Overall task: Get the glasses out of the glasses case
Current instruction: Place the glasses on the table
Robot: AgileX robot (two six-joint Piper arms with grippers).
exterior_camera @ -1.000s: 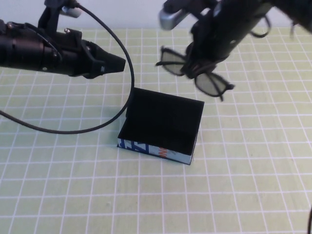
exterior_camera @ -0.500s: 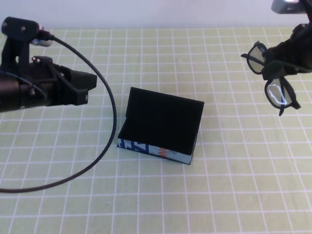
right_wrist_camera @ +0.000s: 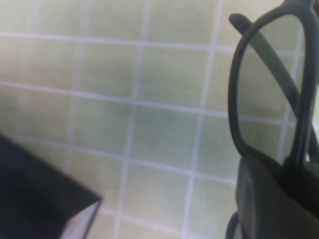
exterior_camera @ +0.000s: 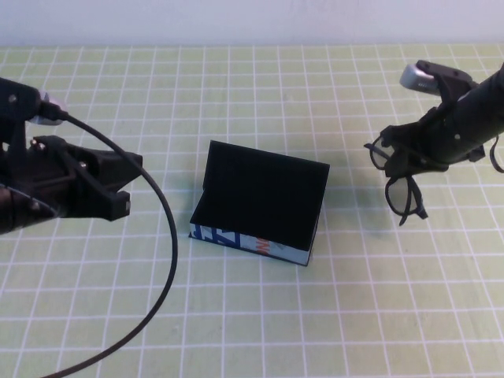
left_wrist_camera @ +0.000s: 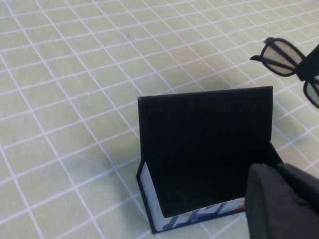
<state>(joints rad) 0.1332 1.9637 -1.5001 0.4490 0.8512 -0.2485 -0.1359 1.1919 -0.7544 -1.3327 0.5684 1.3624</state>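
The glasses case [exterior_camera: 260, 201] stands open in the middle of the mat, its lid upright and its black inside showing nothing in it. It also shows in the left wrist view [left_wrist_camera: 209, 149] and at a corner of the right wrist view [right_wrist_camera: 35, 204]. My right gripper [exterior_camera: 411, 157] is shut on the black glasses [exterior_camera: 402, 197] and holds them in the air to the right of the case. The glasses also show in both wrist views [left_wrist_camera: 281, 52] [right_wrist_camera: 264, 89]. My left gripper [exterior_camera: 124, 185] is shut and empty, left of the case.
The table is covered by a green mat with a white grid [exterior_camera: 260, 315]. A black cable [exterior_camera: 169, 236] loops from the left arm over the mat in front and left of the case. The mat ends at a pale wall at the back.
My right gripper has carried the glasses from above the case off to the right and lower. My left arm has drawn back to the left and down.
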